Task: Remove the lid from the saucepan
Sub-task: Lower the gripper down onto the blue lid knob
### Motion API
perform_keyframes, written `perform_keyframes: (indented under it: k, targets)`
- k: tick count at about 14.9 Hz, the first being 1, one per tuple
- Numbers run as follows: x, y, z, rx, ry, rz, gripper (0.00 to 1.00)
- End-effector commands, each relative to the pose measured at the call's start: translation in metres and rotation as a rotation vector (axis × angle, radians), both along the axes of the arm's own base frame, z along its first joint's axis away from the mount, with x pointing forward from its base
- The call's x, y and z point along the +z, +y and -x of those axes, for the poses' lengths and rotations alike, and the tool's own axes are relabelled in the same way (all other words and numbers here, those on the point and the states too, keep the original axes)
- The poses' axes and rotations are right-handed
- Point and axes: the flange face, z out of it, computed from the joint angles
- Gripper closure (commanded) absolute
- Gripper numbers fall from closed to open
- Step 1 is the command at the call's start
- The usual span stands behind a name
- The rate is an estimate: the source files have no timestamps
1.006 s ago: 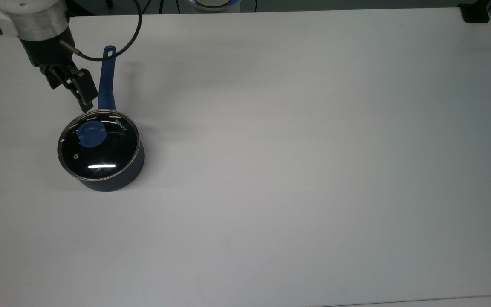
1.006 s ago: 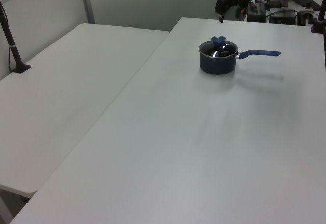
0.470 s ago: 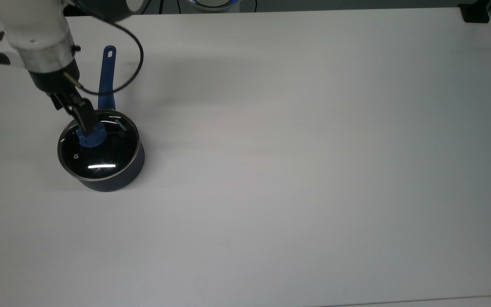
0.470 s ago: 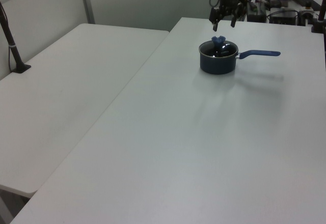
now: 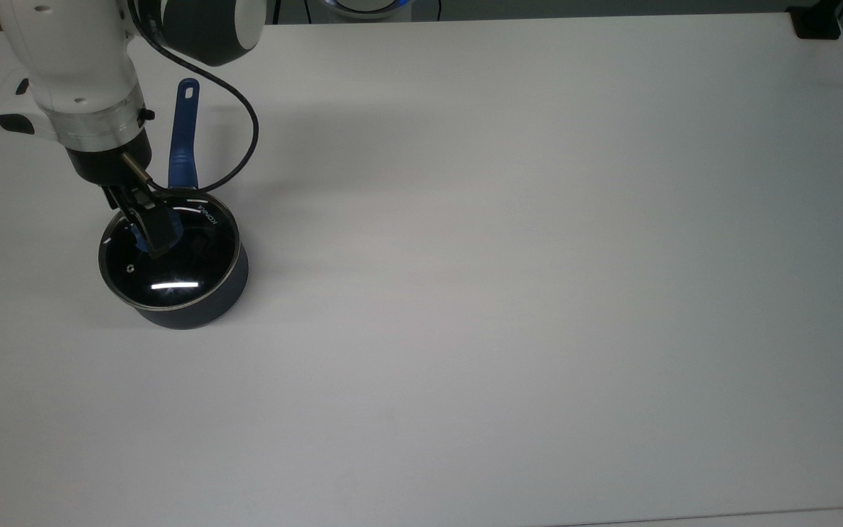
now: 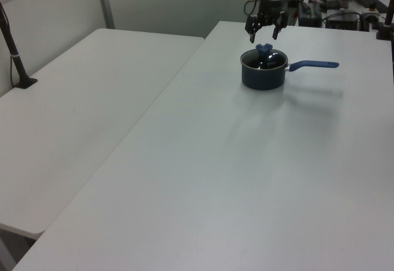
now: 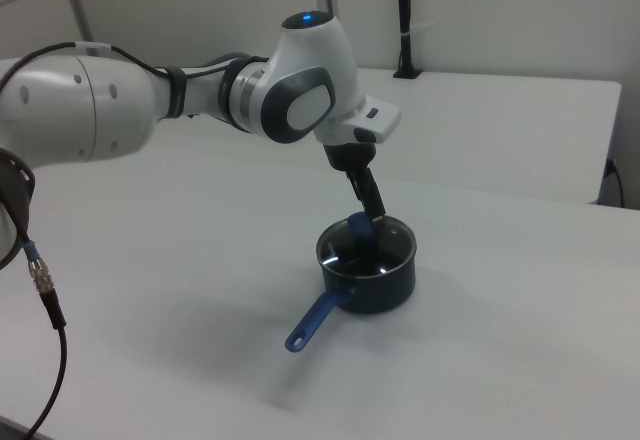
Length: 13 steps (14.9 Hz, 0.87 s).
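Observation:
The dark navy saucepan [image 5: 198,304] stands near the top view's left edge, its long blue handle [image 5: 183,135] pointing to the table's far side. The glass lid [image 5: 180,271] rests on it. My gripper [image 5: 156,236] hangs over the lid's blue knob [image 5: 137,239] and hides most of it in the top view. In the left view the gripper [image 6: 263,36] is open, its fingers spread just above the knob [image 6: 263,49]. In the right view the gripper [image 7: 373,212] points down at the knob [image 7: 359,230] over the saucepan [image 7: 385,288].
The white table [image 5: 538,293] stretches far to the top view's right of the pan. A black cable [image 5: 246,139] loops from the wrist beside the handle. A black block [image 5: 815,25] sits at the far right corner. A second white table [image 6: 74,111] adjoins in the left view.
The gripper has moved from beside the pan's handle to over the lid and come down towards the knob. Pan and lid have not moved.

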Motion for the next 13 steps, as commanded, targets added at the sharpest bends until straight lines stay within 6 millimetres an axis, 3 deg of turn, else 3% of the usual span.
perform_keyframes:
  k: [1,5,13]
  targets:
    - [-0.006,0.015,-0.009,0.009,-0.002,0.012,0.03]
    - [-0.013,0.025,-0.012,0.035,0.020,0.028,0.04]
    - [-0.019,0.026,-0.007,0.053,0.069,0.032,0.06]
